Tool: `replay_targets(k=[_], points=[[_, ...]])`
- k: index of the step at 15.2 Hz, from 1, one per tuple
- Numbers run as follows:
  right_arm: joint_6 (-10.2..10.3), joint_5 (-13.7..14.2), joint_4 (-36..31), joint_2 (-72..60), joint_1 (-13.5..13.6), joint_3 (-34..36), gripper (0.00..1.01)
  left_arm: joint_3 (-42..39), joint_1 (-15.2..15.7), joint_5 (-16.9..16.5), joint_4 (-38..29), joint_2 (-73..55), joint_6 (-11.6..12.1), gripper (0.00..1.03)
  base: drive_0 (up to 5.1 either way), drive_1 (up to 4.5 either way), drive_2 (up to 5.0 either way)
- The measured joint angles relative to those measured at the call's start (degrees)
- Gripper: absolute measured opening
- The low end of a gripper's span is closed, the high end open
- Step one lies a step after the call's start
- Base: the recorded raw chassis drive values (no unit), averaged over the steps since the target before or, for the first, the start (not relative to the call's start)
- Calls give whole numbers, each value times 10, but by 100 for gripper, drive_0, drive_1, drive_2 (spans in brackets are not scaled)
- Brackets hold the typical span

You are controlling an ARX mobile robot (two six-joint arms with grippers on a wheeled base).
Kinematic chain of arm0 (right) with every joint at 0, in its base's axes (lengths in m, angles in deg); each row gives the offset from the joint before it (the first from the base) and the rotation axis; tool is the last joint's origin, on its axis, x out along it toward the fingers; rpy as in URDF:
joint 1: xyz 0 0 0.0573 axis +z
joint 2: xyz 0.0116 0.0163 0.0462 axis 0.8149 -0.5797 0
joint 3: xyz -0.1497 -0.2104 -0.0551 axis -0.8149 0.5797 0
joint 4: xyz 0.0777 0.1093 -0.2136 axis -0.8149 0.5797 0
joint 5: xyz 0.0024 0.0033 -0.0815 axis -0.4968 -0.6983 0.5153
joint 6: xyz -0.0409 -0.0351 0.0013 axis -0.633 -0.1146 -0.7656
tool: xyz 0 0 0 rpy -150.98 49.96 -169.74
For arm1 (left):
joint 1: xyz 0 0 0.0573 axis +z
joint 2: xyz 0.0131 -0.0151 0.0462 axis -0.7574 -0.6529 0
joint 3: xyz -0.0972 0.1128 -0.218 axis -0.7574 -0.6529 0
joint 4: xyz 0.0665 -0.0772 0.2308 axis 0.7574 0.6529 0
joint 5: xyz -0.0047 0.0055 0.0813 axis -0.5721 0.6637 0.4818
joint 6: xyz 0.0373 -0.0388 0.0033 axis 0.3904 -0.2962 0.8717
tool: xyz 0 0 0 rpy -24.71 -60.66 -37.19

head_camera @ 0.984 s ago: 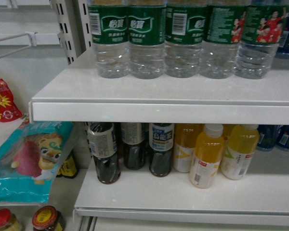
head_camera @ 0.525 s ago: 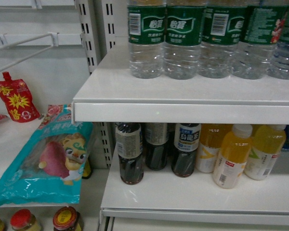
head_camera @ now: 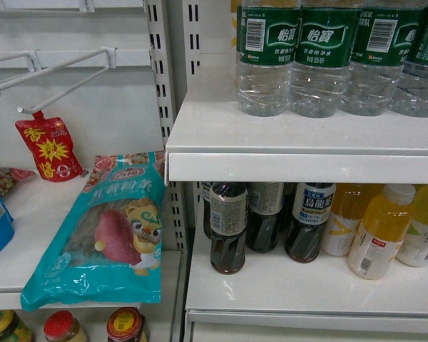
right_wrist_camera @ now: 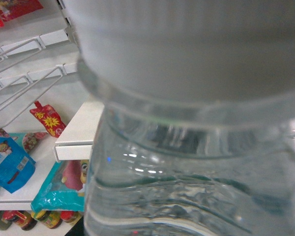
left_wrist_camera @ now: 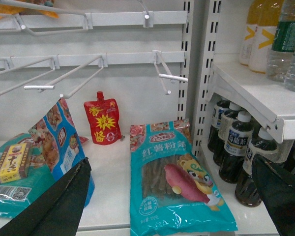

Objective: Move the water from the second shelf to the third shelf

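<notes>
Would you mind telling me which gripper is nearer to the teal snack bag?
Left. Its open fingers frame the teal snack bag just ahead on the side shelf. The right wrist view is filled by a water bottle, with the bag far off at lower left.

**Left tool spread wide, right tool almost out of sight**

The left tool [left_wrist_camera: 172, 196] hangs with its two dark fingers [left_wrist_camera: 54, 206] far apart (one at each lower corner of its wrist view). Only a sliver of the right tool shows in any view.
</notes>
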Motion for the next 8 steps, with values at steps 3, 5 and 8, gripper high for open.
replay_targets(k=[3, 5, 8], points=[[0, 0, 0, 0, 0, 0, 43, 0, 0, 0, 0, 0, 0, 98, 0, 0, 0], [0, 1, 0, 0, 0, 0, 43, 0, 0, 0, 0, 0, 0, 98, 0, 0, 0], [-43, 5, -58, -52, -17, -10, 43, 0, 0, 0, 0, 0, 0, 98, 0, 0, 0]])
